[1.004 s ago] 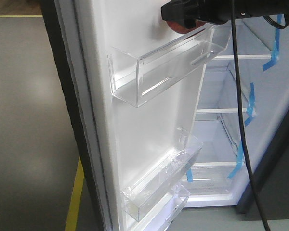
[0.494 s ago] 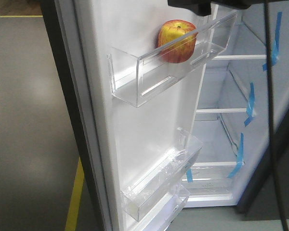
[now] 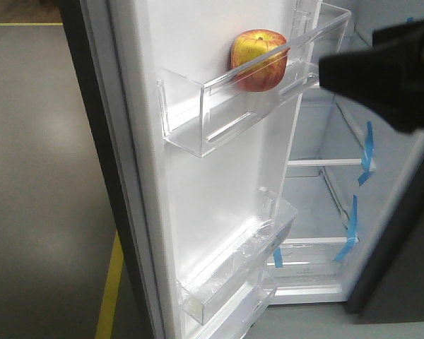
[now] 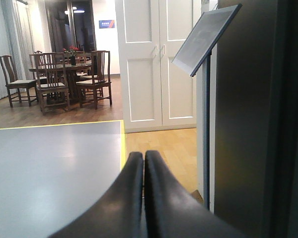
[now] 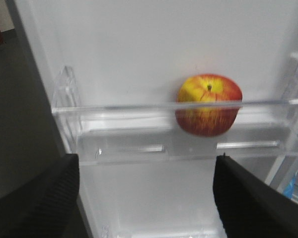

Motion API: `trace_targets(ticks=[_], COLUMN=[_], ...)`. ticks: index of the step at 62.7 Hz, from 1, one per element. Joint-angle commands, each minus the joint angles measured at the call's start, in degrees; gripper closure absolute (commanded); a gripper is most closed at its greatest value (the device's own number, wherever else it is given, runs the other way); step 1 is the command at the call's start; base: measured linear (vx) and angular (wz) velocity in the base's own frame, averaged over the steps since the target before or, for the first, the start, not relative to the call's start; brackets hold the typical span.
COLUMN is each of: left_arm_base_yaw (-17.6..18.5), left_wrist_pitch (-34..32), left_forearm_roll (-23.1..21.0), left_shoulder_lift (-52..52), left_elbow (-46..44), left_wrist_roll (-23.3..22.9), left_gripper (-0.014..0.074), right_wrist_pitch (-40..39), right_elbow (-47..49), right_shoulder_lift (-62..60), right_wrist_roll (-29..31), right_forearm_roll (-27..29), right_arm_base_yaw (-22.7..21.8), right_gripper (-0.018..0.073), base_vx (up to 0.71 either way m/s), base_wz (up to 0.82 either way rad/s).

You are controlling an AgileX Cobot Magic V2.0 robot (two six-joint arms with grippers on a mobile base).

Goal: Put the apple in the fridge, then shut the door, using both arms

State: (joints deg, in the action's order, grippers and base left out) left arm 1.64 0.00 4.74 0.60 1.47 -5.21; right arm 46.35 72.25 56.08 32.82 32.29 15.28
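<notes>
Shows the apple [image 3: 259, 60] sitting stem dimple up inside the top bin [image 3: 219, 106] of the open door [image 3: 212, 183], toward the bin's end nearest the fridge [image 3: 325, 198]. Holds the right gripper [image 5: 145, 163] spread wide and empty, facing the bin's front wall, clear of it. Presses the left gripper [image 4: 144, 156] fully closed on nothing; cannot place it against the bin.

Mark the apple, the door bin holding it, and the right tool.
apple [image 3: 258, 44]: front view, upper skin.
door bin [image 3: 226, 109]: front view, clear front wall.
right tool [image 5: 145, 166]: right wrist view, midway between fingertips.
</notes>
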Motion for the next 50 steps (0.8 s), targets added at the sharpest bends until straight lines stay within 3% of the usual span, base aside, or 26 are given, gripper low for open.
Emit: trace_targets(ticks=[1,30,50], left_arm_base_yaw=[0.15,0.15,0.15], left_wrist_pitch=[-4.41,-4.41,-4.41], left_forearm_roll=[-0.40,-0.40,-0.40], left_shoulder_lift=[0.93,0.93,0.93], left_elbow=[1.59,1.59,1.59], left_wrist_roll=[-0.21,-0.21,-0.21], left_gripper=[0.0603,0.0603,0.0603], right_wrist_pitch=[-4.25,-0.42,6.88], right_elbow=[-6.10,-32.67,-43.30], right_shoulder_lift=[-5.78,-28.88,-39.27], right_wrist_roll=[0.47,-0.01,-5.68], right_forearm_roll=[1.55,1.60,1.61], right_arm_base_yaw=[-0.43,-0.43,-0.43], right_gripper=[0.0029,0.0049,0.0097], base_vx=[0.00,0.00,0.00], base_wz=[0.00,0.00,0.00])
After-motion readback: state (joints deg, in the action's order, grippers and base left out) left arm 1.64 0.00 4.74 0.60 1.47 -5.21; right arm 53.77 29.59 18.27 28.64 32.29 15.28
